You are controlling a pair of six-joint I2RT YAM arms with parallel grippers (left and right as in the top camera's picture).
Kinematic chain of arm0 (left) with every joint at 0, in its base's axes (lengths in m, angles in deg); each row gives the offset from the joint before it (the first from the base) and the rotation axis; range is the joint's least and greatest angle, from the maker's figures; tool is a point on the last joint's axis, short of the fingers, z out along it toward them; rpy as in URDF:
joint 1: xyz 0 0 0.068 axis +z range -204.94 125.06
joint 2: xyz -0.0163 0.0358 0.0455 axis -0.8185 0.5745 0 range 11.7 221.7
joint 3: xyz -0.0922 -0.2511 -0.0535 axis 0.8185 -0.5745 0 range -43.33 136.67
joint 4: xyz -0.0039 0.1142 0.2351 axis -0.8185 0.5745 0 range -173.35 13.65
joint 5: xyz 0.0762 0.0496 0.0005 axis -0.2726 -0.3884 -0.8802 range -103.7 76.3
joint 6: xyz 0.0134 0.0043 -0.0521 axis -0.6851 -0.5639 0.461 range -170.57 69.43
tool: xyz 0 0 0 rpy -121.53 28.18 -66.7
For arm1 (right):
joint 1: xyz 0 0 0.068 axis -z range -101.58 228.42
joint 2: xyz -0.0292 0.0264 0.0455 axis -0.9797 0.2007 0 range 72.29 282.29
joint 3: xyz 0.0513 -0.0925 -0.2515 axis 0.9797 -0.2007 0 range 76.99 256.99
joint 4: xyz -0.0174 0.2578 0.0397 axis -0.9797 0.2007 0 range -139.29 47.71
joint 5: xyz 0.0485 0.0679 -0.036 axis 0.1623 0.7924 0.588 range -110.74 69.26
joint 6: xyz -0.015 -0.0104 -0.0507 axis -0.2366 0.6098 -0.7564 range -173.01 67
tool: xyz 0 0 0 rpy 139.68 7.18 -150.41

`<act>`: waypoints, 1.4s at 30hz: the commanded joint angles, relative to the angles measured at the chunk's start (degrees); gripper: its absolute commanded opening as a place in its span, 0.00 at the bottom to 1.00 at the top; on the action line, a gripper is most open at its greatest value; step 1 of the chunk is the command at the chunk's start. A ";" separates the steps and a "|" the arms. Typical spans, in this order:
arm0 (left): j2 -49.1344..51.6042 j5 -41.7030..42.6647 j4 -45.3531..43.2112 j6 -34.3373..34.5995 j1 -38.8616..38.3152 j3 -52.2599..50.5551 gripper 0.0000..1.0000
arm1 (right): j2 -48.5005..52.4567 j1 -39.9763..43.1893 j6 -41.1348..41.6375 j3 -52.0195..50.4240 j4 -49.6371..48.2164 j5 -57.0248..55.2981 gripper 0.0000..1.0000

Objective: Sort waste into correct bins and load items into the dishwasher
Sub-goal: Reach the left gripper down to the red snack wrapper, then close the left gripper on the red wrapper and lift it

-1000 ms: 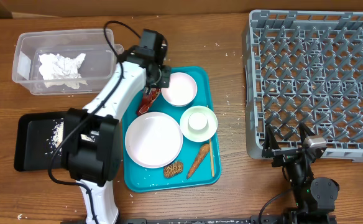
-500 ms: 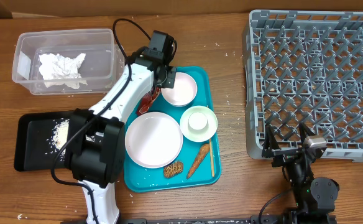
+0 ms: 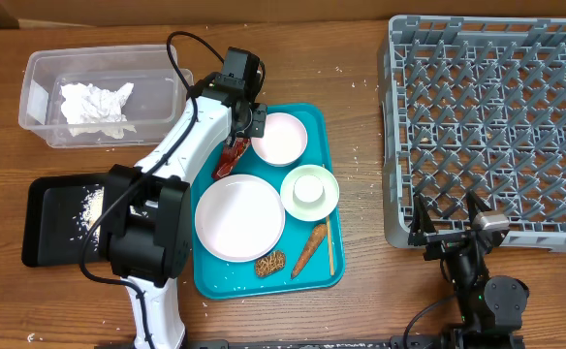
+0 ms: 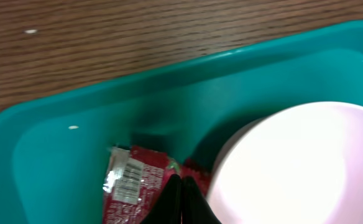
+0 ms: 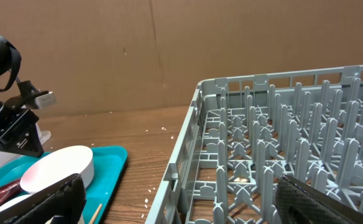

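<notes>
The step in hand is sorting waste: the left end effector (image 4: 181,196) is pressed together on nothing, above the small red-and-white wrapper (image 4: 135,186); the wrapper lies in the teal plastic tray (image 3: 327,267), below the tips. Just beside the end effector, on its other side, stands a small round white bowl (image 4: 287,168).

The next move, as I judge it, calls for opening the fingers and closing them on the wrapper, then a lift clear of the teal rim and a carry to the clear rectangular plastic tub (image 3: 31,97), which sits on the wooden surface (image 3: 361,58) well away from the end effector and holds a crumpled white paper napkin (image 3: 96,105) (the flat black rectangular tray (image 3: 46,242), with its white rice grains (image 3: 91,202), seems to be for food).

The wrapper looks thin, creased and glossy, with a white barcode patch; it will likely flop and could slip.

The right end effector (image 3: 448,233) is spread wide at the near edge of the large grey plastic dish rack (image 3: 496,116), holding nothing.
</notes>
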 commanded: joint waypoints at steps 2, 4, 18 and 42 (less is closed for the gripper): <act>0.70 4.94 -0.22 -1.33 -0.17 -0.17 0.04 | -0.31 0.17 -0.02 -0.59 -0.31 -0.09 1.00; 0.70 5.01 0.00 -1.33 -0.26 -0.17 0.04 | -0.31 0.17 -0.02 -0.59 -0.31 -0.09 1.00; 0.66 9.27 1.20 -3.28 -0.26 -0.15 0.04 | -0.31 0.17 -0.02 -0.59 -0.28 -0.09 1.00; -1.70 3.89 4.59 -7.15 -0.17 0.02 0.04 | -0.31 0.17 -0.02 -0.59 -0.28 -0.09 1.00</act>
